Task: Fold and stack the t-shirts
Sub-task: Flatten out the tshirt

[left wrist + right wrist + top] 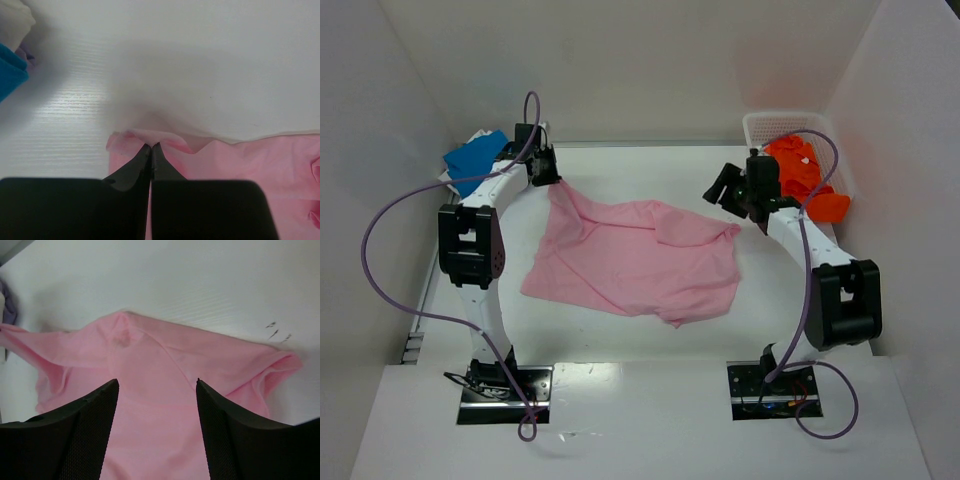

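The pink t-shirt (640, 262) lies rumpled and skewed across the middle of the table (620, 345), one far corner drawn up to the left gripper (546, 172), whose fingers are pinched tight on that bit of hem. The right gripper (732, 190) hangs over the shirt's opposite far corner with its jaws wide and nothing in them. The blue t-shirt (472, 160) sits folded at the far left beside the left arm; the orange t-shirt (802, 172) is heaped in the basket (760, 124) at the far right. The risk, as I judge it, is lopsidedness: with only one corner held, any pull from the left drags the whole shirt and deepens the creases rather than spreading it. The thin pinch could also slip off the hem – and the right jaws, coming down on wrinkled cloth, might catch two layers or miss the edge
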